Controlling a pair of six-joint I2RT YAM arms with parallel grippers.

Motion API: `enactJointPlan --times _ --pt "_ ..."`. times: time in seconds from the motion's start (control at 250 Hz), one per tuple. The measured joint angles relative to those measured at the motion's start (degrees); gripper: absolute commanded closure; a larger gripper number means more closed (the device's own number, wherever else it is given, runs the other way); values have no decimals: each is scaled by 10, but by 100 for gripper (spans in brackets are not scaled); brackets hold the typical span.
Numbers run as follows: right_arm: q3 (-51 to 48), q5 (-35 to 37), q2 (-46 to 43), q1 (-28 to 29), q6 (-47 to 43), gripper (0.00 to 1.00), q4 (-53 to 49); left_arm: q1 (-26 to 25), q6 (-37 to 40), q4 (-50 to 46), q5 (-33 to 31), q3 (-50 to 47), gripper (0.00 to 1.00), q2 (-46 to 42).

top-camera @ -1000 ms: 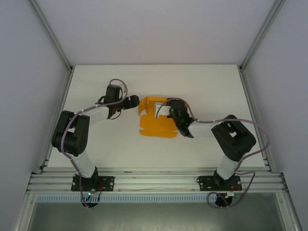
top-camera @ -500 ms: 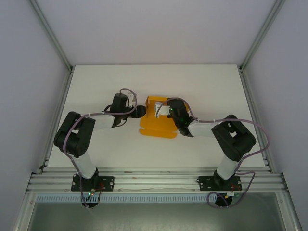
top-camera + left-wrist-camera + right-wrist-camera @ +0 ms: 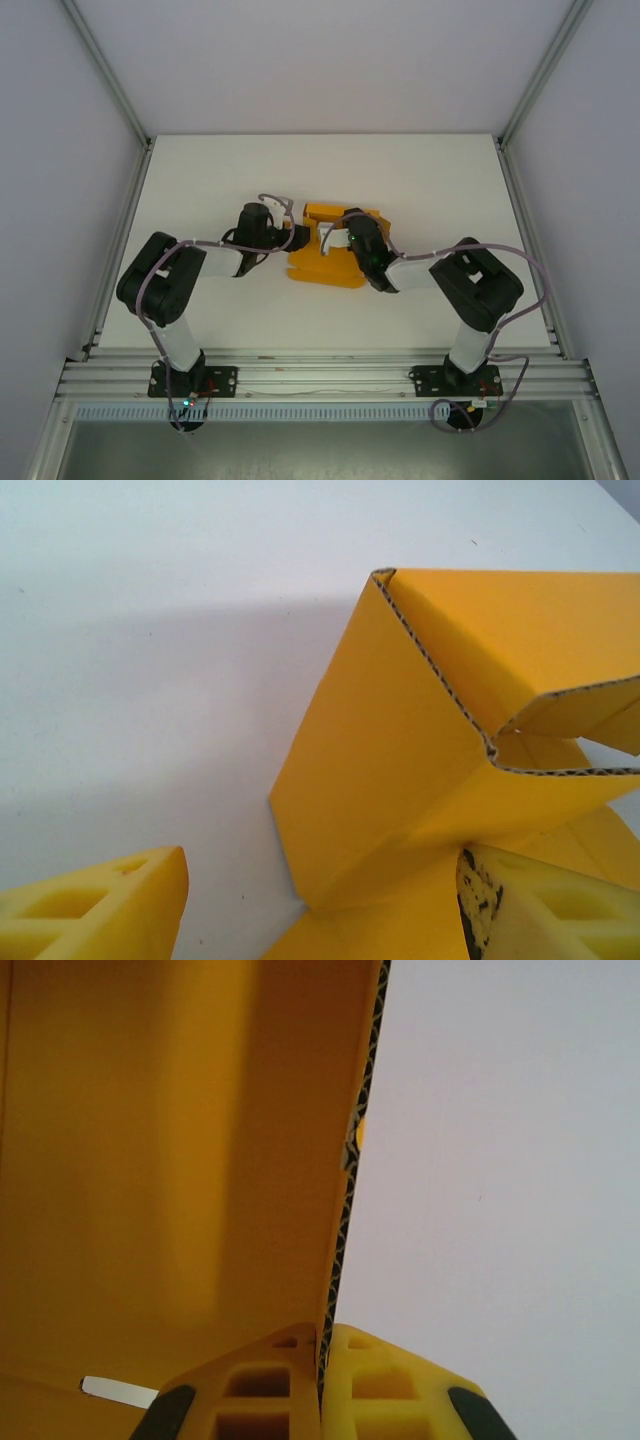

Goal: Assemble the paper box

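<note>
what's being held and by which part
The right gripper pinches the paper box by a panel's edge; the left gripper stands open, gripping nothing.

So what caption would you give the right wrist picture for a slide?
Right gripper pinching the edge of the orange-yellow paper box, white table beside.

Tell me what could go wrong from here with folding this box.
1. The right gripper is shut on just the thin edge of a paper box wall. That shallow pinch might slip, or crease the card.
2. The left gripper is open, its fingers either side of a raised folded corner, and the left wrist view shows a gap at that fold. The flap may spring open, or closing there could crush it.
</note>
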Motion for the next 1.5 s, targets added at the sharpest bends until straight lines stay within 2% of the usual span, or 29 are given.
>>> enactJointPlan --times 0.092,0.236,0.34,0.52,0.624,0.688,0.804,0.855,0.943,1.015,1.179,1.239,1.283,1.499 --pt "3 0 -6 1 12 100 -20 -6 7 18 -3 3 29 13" --pt "13 -1 -14 2 35 100 -55 -19 21 34 -10 19 38 38" --pt "19 -1 -14 2 43 100 -66 -27 27 38 -24 26 52 44" --pt "36 -4 -17 2 70 100 -107 -39 32 45 -78 32 72 45" --pt "43 -3 -18 1 82 100 -122 -52 37 40 -124 50 75 56" --pt "48 -1 -18 0 92 100 -133 -60 41 37 -149 61 83 64" --pt "51 -1 -21 -2 106 100 -145 -70 50 37 -189 68 91 69" --pt "52 -1 -23 -2 116 100 -150 -74 49 37 -206 71 100 73" --pt "55 -1 -26 -2 129 100 -162 -81 48 37 -229 83 100 83" --pt "56 -1 -30 -2 144 90 -173 -87 48 35 -242 88 100 87" --pt "57 -33 -54 1 201 57 -237 -90 57 47 -248 80 100 87" --pt "61 -54 -72 1 228 29 -286 -89 63 60 -243 72 100 87" --pt "67 -75 -89 0 258 1 -330 -89 66 67 -238 68 100 87" --pt "104 -194 -183 -24 380 0 -463 -88 85 85 -213 48 100 78"
